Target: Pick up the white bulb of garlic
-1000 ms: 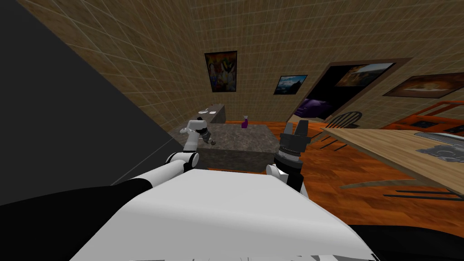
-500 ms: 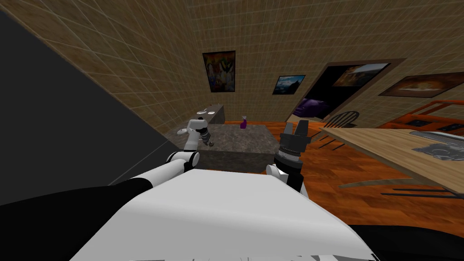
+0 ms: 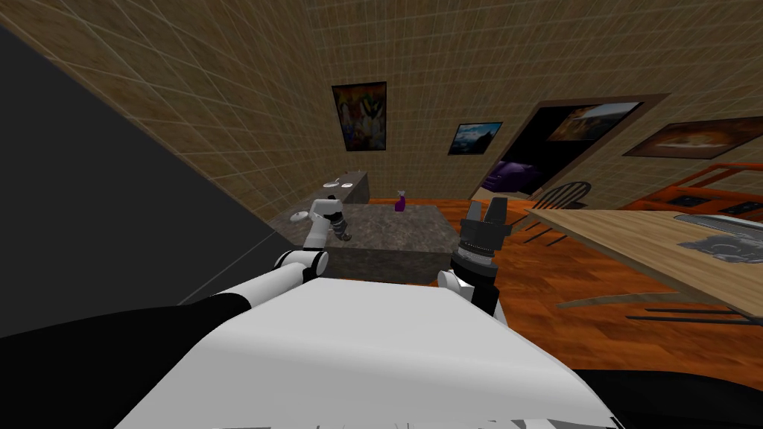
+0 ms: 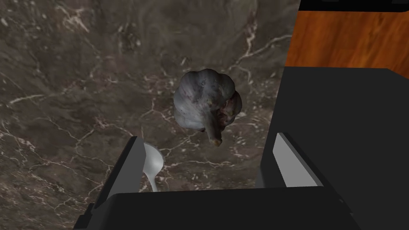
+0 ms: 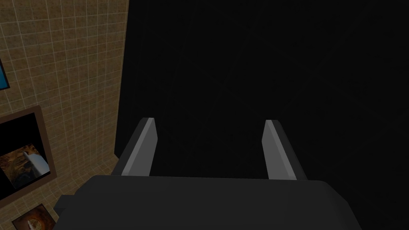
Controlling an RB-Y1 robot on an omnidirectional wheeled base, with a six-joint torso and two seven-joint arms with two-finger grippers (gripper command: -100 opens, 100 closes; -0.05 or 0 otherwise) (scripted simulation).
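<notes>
A grey-white garlic bulb (image 4: 205,102) with a short stem lies on a dark marble countertop (image 4: 72,80). My left gripper (image 4: 207,137) hovers over it, open, and the bulb sits just beyond the fingertips, centred between them and untouched. A white spoon (image 4: 152,161) lies on the marble beside one finger (image 4: 132,159). In the head view the left gripper (image 3: 343,229) reaches down over the near left part of the countertop (image 3: 402,227). My right gripper (image 3: 488,212) is raised by the counter's right corner, and its fingers (image 5: 145,143) stand open and empty.
A purple spray bottle (image 3: 400,201) stands at the counter's far edge. Plates (image 3: 339,183) lie on a further counter. A wooden table (image 3: 633,242) and a chair (image 3: 564,195) stand to the right on the orange wood floor. A black area (image 3: 74,194) runs along the left.
My left hand has shifted slightly over the counter, and a white thing still shows beside the forearm. The right arm has not moved.
</notes>
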